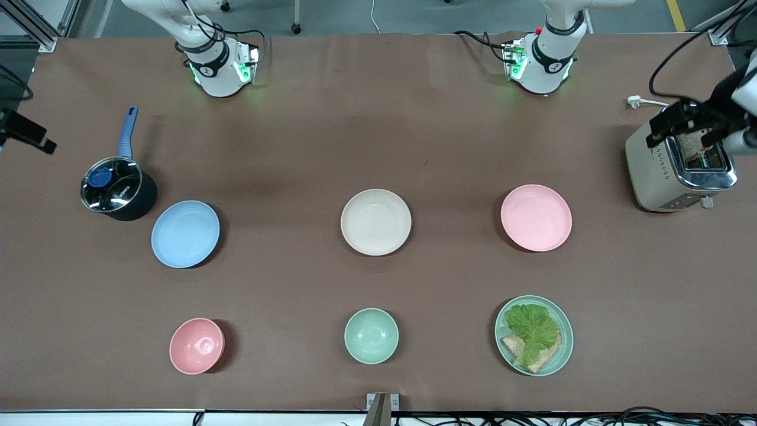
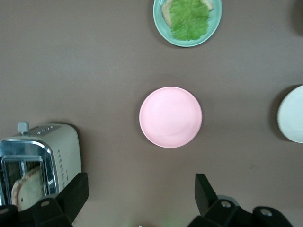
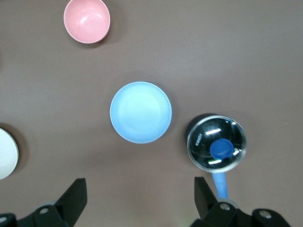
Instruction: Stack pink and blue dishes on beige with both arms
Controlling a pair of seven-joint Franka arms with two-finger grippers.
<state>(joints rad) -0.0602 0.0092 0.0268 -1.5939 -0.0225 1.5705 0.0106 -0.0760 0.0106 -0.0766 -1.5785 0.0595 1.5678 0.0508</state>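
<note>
The cream-beige plate lies in the table's middle. The pale pink plate sits beside it toward the left arm's end. The light blue plate sits toward the right arm's end. My left gripper hangs high and open over the bare table between the toaster and the pink plate, holding nothing. My right gripper is also open and empty, high over the bare table beside the blue plate and the pot. Only a dark part of it shows in the front view.
A steel toaster with bread in its slot stands at the left arm's end. A lidded dark pot with a blue handle sits next to the blue plate. Nearer the front camera are a pink bowl, a mint-green bowl and a mint-green plate with lettuce and bread.
</note>
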